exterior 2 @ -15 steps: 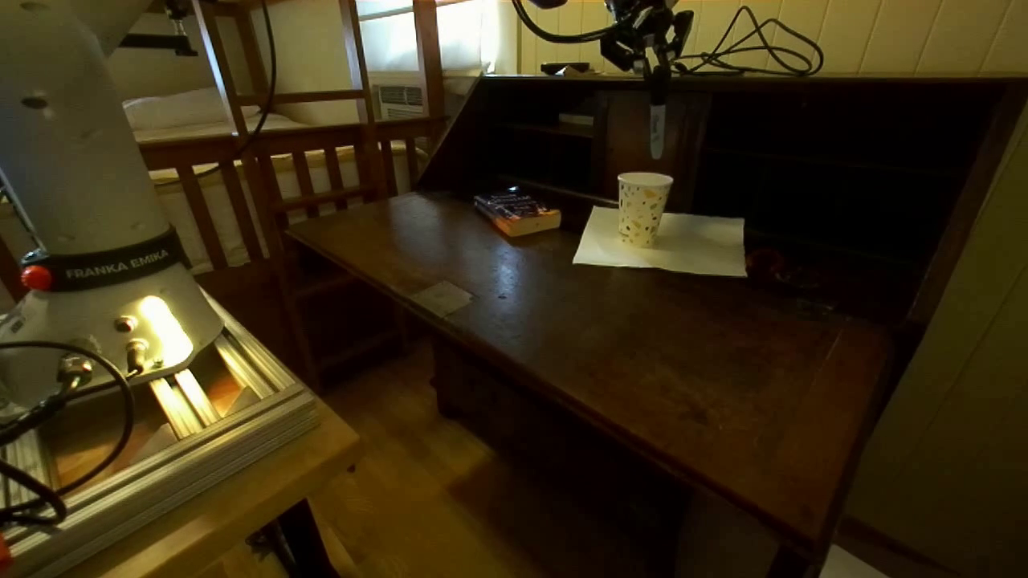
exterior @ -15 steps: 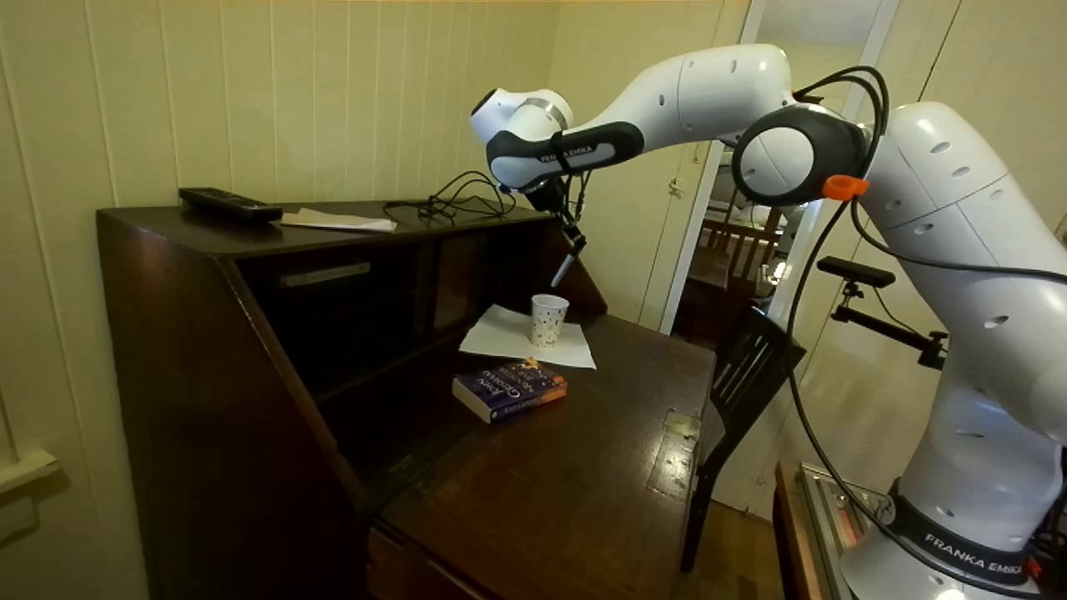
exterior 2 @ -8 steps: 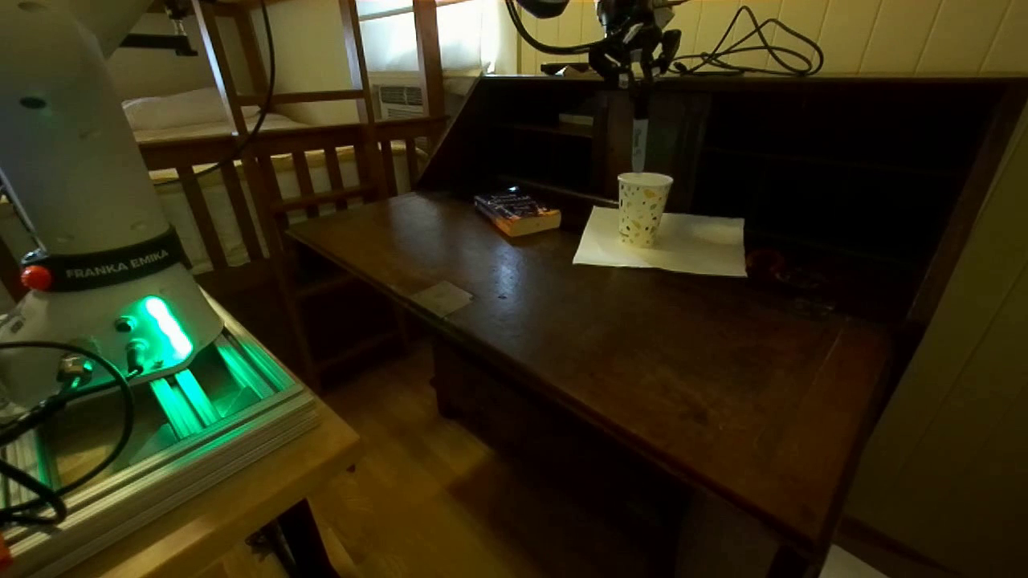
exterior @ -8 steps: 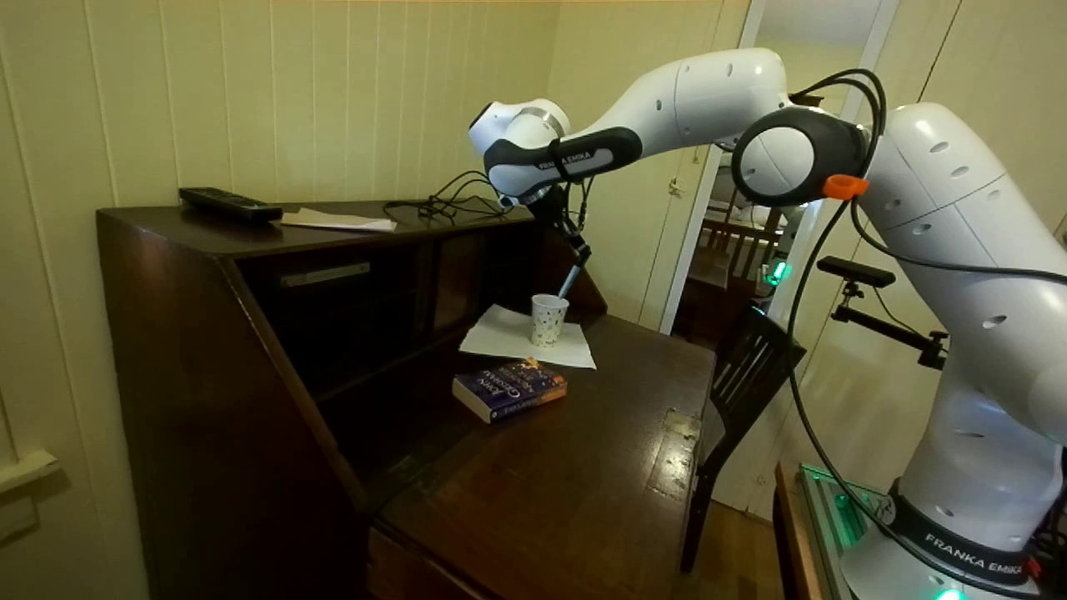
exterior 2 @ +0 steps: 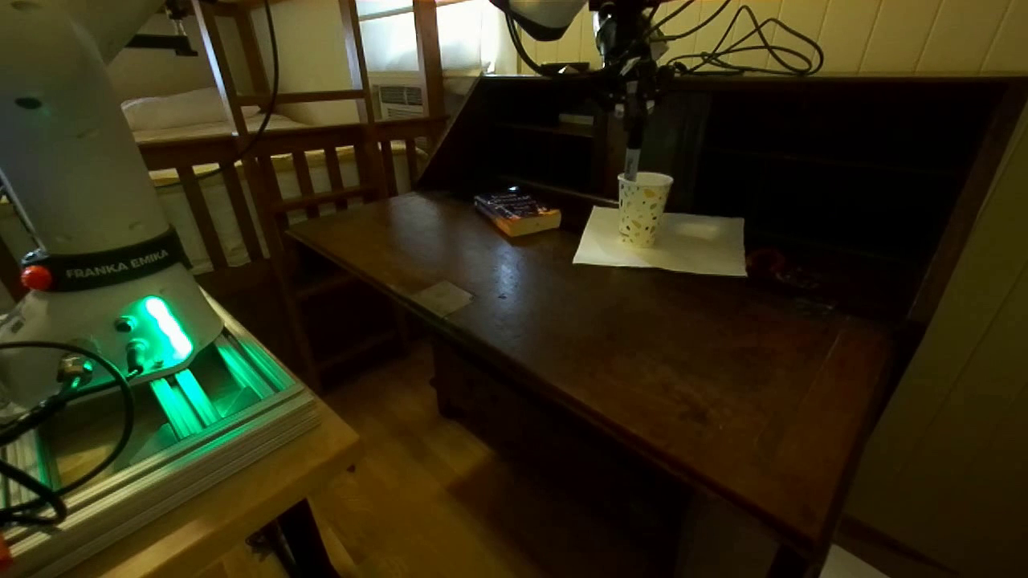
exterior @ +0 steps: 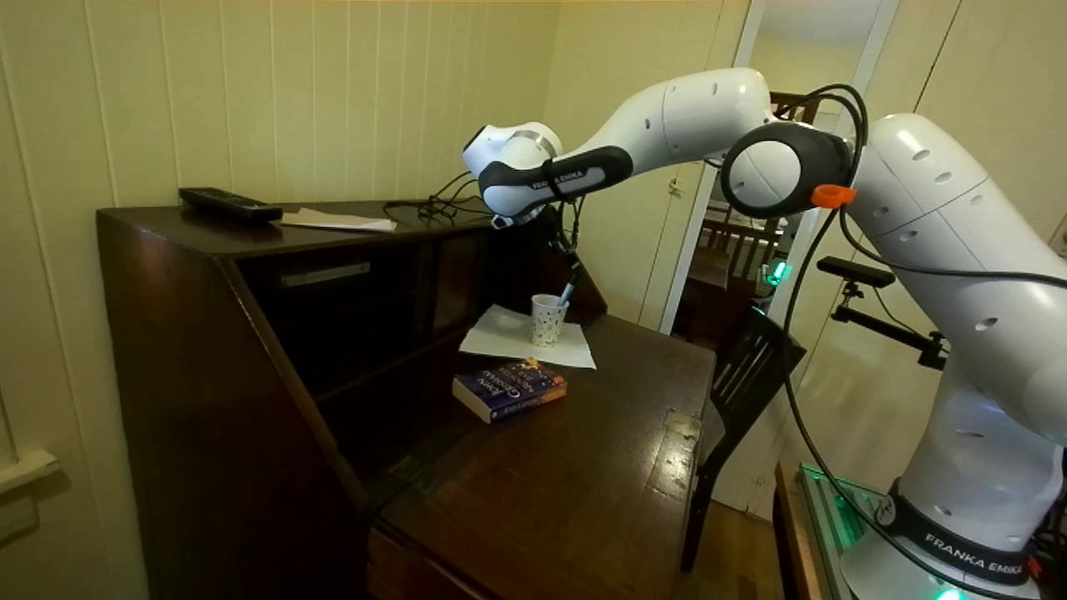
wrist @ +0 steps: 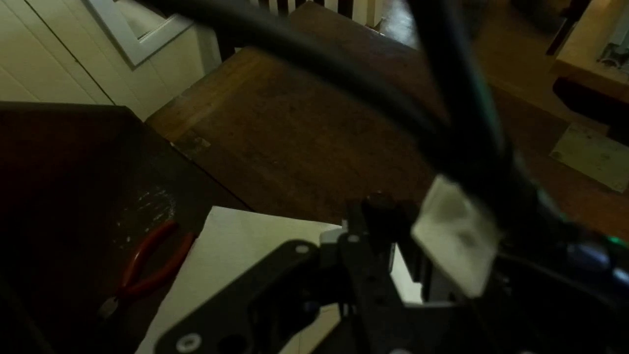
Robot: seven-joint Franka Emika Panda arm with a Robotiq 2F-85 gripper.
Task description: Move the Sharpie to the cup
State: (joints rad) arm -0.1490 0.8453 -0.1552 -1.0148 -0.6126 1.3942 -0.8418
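Evidently, our gripper [exterior: 575,270] pinches the pen [exterior 2: 632,164] by its upper end so the lower tip can enter the cup [exterior 2: 642,213]. We see it tilted, tip just within the rim; we'd lower further before releasing.

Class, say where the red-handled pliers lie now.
In the wrist view, the red-handled pliers lie at lower left on the desk, just left of the white paper.
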